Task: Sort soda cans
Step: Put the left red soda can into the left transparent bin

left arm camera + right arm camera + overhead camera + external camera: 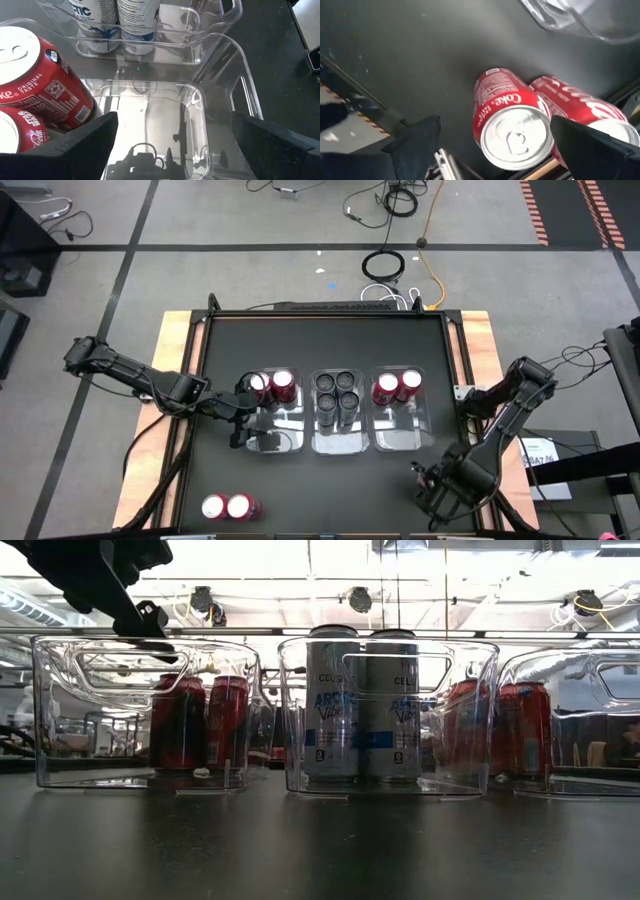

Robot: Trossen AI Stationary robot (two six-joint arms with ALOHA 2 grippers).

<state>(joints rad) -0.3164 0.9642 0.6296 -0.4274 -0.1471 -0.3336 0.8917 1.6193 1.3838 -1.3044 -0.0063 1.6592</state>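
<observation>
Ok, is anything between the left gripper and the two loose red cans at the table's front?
Nothing visible. The left gripper hangs open over the left bin's empty front half; only bare table lies between that bin and the loose cans. It should probably lift clear of the bin's front wall first.

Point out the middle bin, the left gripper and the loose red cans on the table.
Middle bin (346, 441): high view, bare floor.
Left gripper (243, 412): high view, between fingertips.
Loose red cans (214, 507): high view, one can's top.
</observation>
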